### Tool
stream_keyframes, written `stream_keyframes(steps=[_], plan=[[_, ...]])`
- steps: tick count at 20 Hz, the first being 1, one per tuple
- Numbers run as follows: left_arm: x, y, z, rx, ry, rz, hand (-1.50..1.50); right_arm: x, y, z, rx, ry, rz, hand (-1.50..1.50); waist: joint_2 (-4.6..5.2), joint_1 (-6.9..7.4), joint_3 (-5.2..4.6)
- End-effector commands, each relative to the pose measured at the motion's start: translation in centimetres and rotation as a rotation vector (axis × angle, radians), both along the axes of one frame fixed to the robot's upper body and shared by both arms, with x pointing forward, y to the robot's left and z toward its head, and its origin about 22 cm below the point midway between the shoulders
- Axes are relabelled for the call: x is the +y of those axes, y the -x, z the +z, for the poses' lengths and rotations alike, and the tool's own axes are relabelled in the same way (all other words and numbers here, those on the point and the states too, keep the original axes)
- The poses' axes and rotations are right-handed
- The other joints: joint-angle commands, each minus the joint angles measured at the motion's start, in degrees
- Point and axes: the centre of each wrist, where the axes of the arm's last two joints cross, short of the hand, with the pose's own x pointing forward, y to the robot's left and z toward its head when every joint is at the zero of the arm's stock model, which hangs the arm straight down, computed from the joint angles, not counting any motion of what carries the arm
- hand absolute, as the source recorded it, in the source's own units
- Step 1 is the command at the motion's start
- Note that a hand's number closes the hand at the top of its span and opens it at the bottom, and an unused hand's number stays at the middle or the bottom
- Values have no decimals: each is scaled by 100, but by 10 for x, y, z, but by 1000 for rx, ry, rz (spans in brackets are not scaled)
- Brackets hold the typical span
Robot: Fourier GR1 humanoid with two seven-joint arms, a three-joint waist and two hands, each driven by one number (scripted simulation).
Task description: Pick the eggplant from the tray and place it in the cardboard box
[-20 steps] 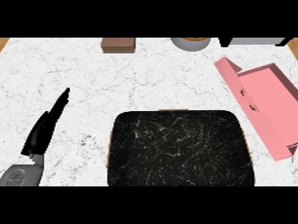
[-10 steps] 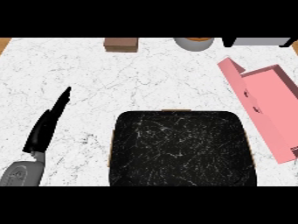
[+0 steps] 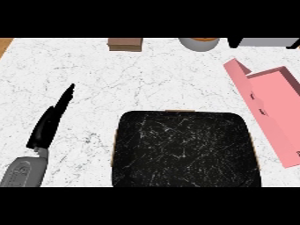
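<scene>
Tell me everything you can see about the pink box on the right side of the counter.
The pink box is a long, shallow, open-topped rectangular container, plain pink, with low walls and a flap folded out along its left long side. It lies flat on the white marbled counter, set at a slant, its near end reaching toward the view's right edge. Nothing shows inside it. It sits just right of the black tray, close to its corner; contact is unclear. No hand touches it.

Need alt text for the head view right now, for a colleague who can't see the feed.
A black marbled tray sits at the near middle of a white marble counter, with no eggplant showing on it. A pink open box lies at the right, and the left hand rests open at the left.
</scene>
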Motion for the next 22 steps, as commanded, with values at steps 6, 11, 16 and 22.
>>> stream_keyframes(steps=[6,11,16,22], plan=[[11,-1,-1,3,0,21,0,9,-33,-52,-73,-320,182,-150,-20,-58,2],[-1,9,-6,12,11,15,0,-6,-40,-53,-221,-651,215,-150,-42,-71,3],[-4,18,-6,2,6,3,0,-34,-57,-43,-203,-844,109,-150,-24,32,4],[-7,-1,-2,-5,-7,29,0,-75,-40,-77,-334,-1008,44,-150,10,-18,9]])
